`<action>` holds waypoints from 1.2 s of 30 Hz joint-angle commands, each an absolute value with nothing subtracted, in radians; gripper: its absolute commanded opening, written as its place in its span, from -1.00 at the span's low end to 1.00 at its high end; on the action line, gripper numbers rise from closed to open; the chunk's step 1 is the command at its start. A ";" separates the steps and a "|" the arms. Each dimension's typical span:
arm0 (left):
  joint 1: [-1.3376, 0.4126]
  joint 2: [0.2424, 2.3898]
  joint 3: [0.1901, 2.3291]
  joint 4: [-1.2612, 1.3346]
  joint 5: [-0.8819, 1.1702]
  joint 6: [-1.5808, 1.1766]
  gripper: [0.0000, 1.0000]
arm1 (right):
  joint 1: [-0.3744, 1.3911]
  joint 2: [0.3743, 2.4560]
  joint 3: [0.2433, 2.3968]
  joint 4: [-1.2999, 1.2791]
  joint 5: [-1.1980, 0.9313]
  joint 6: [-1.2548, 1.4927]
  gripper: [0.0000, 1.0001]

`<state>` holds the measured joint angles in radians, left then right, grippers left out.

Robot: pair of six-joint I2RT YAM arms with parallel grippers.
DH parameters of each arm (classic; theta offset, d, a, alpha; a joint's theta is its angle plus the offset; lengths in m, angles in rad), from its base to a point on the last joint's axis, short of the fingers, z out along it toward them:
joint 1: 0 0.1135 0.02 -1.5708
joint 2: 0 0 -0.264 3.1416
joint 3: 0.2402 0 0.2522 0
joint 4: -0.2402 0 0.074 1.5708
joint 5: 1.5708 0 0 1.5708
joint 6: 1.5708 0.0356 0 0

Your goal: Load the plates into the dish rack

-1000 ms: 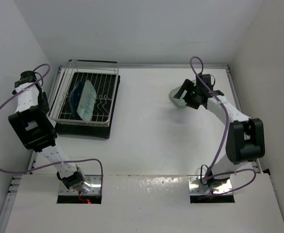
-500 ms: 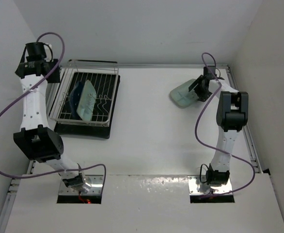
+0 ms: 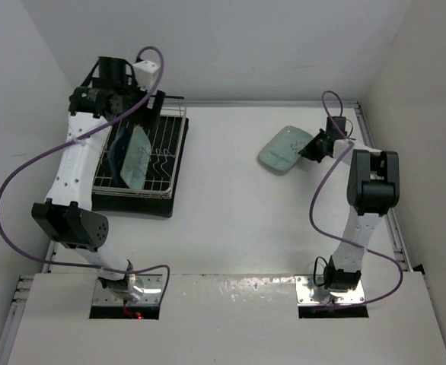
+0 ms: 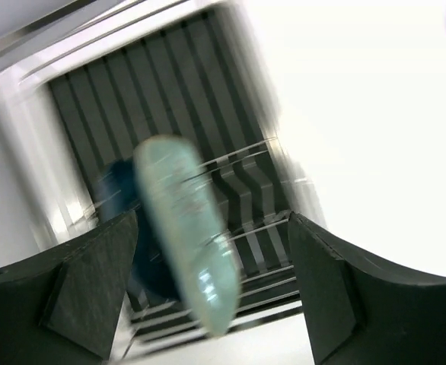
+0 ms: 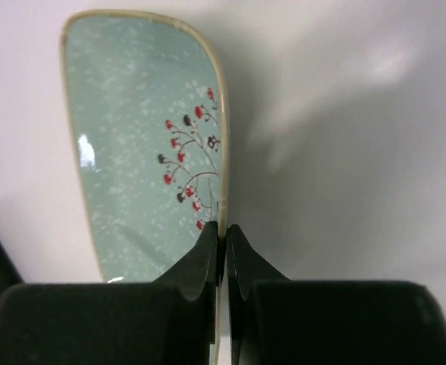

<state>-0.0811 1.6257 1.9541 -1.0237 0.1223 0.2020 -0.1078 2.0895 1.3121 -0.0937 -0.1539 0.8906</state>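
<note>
The silver wire dish rack point(image 3: 166, 144) stands on its black tray at the far left. A dark blue plate point(image 3: 118, 152) and a mint-green plate point(image 3: 136, 156) stand on edge in it. My left gripper point(image 3: 148, 110) hovers open above the rack's back. In the left wrist view the mint plate point(image 4: 185, 228) and blue plate point(image 4: 120, 194) lie below, between the spread fingers point(image 4: 86, 293), untouched. A second mint-green plate point(image 3: 282, 150) sits at the far right. My right gripper point(image 3: 313, 146) is shut on its right rim. The right wrist view shows both pads point(image 5: 208, 255) pinching that plate point(image 5: 139, 137) edge.
The black drip tray point(image 3: 132, 204) juts out in front of the rack. Walls close in on the left, back and right. Purple cables loop from both arms. The right arm point(image 3: 371, 190) stands tall near the table's right edge.
My left arm swung from the left wall to above the rack's back, its jaws spreading wider. My right gripper closed on the mint plate's rim, and the plate shifted slightly.
</note>
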 commanded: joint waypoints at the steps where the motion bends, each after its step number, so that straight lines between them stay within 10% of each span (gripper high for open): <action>1: -0.164 1.675 1.991 -1.045 0.253 0.213 0.68 | -0.072 1.904 1.204 -0.048 -0.260 0.759 -1.00; 10: -0.357 1.818 2.081 -1.045 0.477 0.158 0.74 | 0.113 1.401 1.003 0.156 -0.382 0.699 -1.00; 20: -0.408 1.905 2.080 -0.986 0.584 0.054 0.72 | 0.281 1.330 0.962 0.382 -0.512 0.870 -1.00; 30: -0.379 1.847 1.980 -0.986 0.566 0.054 -1.00 | 0.327 1.380 0.962 0.494 -0.511 0.949 -1.00; 34: -0.356 1.807 1.980 -0.986 0.485 0.034 -1.00 | 0.340 1.431 0.992 0.496 -0.524 0.989 -0.94; 36: -0.344 1.778 1.980 -0.986 0.425 0.023 -1.00 | 0.353 1.456 1.022 0.477 -0.526 0.999 -0.44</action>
<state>-0.3584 1.8679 1.9778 -1.0084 0.5419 -0.0288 0.3408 1.4643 0.9249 0.2905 -0.4614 0.8879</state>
